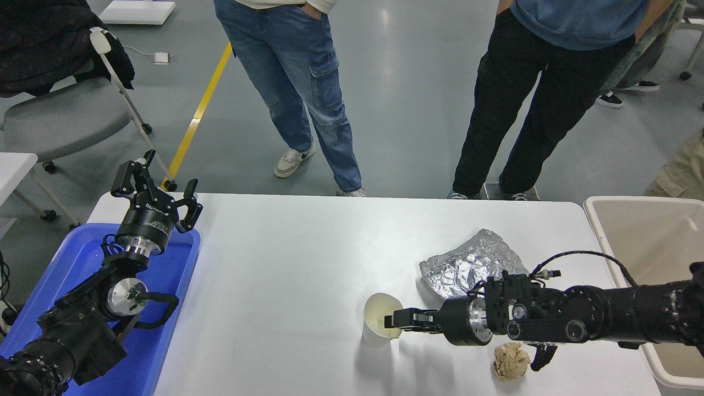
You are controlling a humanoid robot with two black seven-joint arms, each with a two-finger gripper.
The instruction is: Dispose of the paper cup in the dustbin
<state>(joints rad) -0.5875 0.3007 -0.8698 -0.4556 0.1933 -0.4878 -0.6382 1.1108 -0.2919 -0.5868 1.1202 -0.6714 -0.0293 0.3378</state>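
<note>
The paper cup (375,331) stands upright on the white table, near the front and right of the middle, its cream inside showing. My right gripper (391,320) reaches in from the right, angled down toward the table. Its fingers are at the cup's right rim and look closed on the cup's wall, one inside and one outside. The dustbin (597,220) is the beige bin at the table's right end, partly behind my right arm. My left gripper (157,190) is open and parked up at the left.
A crinkled silver foil bag (467,264) lies just behind my right wrist. A crumpled tan paper ball (511,360) lies under the forearm near the front edge. A blue tray (165,308) is at the left. Two people (308,82) stand at the far side.
</note>
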